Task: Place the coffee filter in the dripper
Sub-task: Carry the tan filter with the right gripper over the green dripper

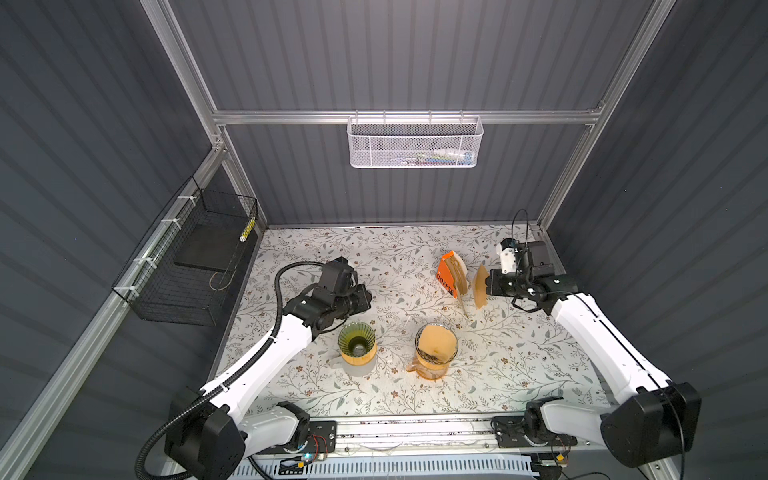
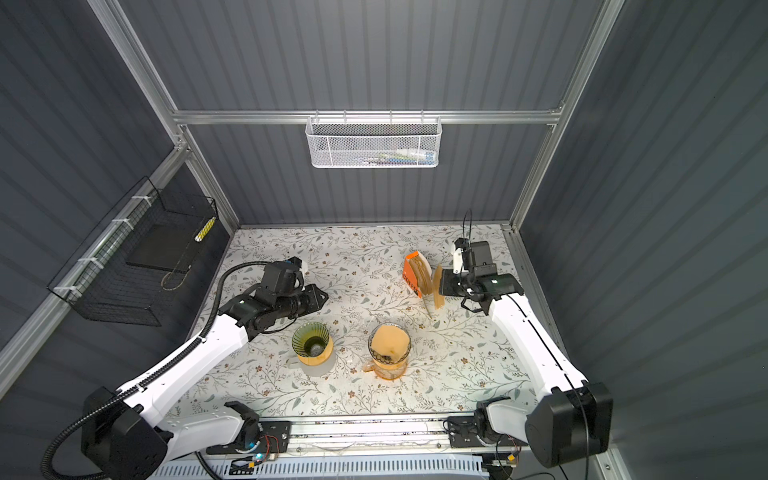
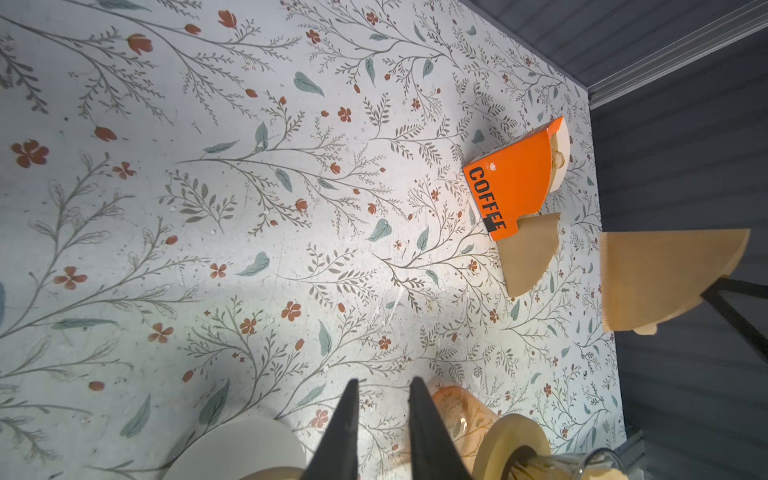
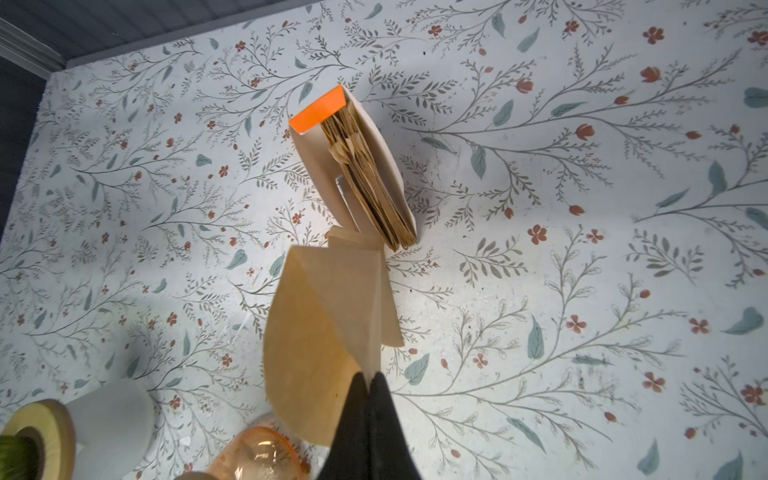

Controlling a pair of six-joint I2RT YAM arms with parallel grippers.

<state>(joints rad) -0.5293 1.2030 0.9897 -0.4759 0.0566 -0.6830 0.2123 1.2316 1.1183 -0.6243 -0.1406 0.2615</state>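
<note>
Right wrist view first: got the right tool (image 4: 369,376) pinched flat on the edge of one brown coffee filter (image 4: 324,324), lifted clear of the counter (image 4: 582,249) and hanging just in front of the open orange filter box (image 4: 320,110). Reads as picked but not placed, so maybe a third of the way in. Checking both top views: coffee filter (image 1: 481,293) right of centre in the frame, just beside the filter box (image 1: 446,276), well apart from either dripper. Down at lower centre, a green dripper (image 1: 356,338) on a white mug (image 1: 359,368), nothing inside, probably the target. Just right of that, a clear dripper (image 1: 436,347) on an orange carafe (image 1: 430,370), already lined with a filter. Also spotted a spare filter (image 3: 528,257) propped at the foot of the box, touching the counter. Yet to do: carry across, open the cone, seat it in the green one. Pose-wise: right arm running up the right edge of the frame, wrist turned to point the tool leftward at the box, filter edge-on to the camera. Left arm reaching in from lower left, left tool (image 3: 384,380) parted only narrowly with nothing between the tips, hovering left of centre, just above the green dripper in the frame.
</note>
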